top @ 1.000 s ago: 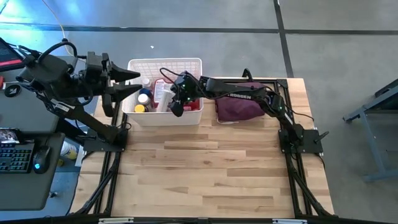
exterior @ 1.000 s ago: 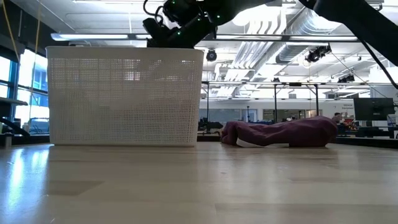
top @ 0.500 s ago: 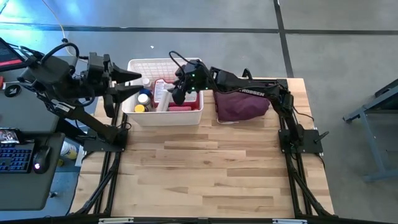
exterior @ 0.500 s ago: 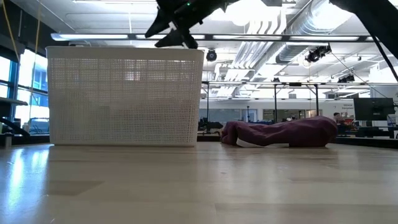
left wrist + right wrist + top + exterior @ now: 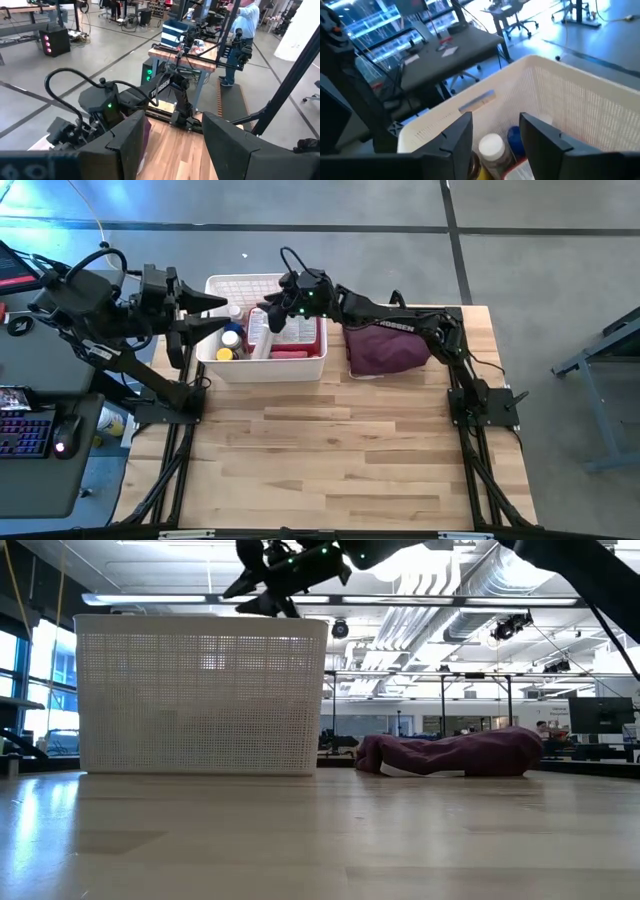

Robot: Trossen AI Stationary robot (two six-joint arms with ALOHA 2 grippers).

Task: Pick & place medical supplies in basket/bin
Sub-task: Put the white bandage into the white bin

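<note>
Currently the right hand (image 5: 272,313) is poised above the open top of the white basket (image 5: 222,288), its arm reaching in from the right side of the table (image 5: 330,450). In the right wrist view its two fingers (image 5: 457,137) stand apart with nothing between them, so it reads as released and empty. Being up over the rim rather than down among the contents, it is probably clear of the walls for travel, and it is rising, so it is leaving rather than arriving.

The basket sits at the far edge of the table, toward the left. Supplies lie inside: a flat red case (image 5: 299,331) near the right wall, a white-capped bottle (image 5: 491,145) and a blue-capped one (image 5: 516,139) beside it, and yellow and blue items (image 5: 227,346) in the near-left corner. They are bunched toward the near side; the far part of the floor is bare lattice.

The left hand (image 5: 215,313) is parked at the basket's left wall, its fingers (image 5: 227,145) spread and holding nothing — likely kept there out of the right arm's way.

A maroon cloth bundle (image 5: 385,350) lies just right of the basket, under the right arm; not a supply. No loose supplies show on the table, so the job looks close to done.
</note>
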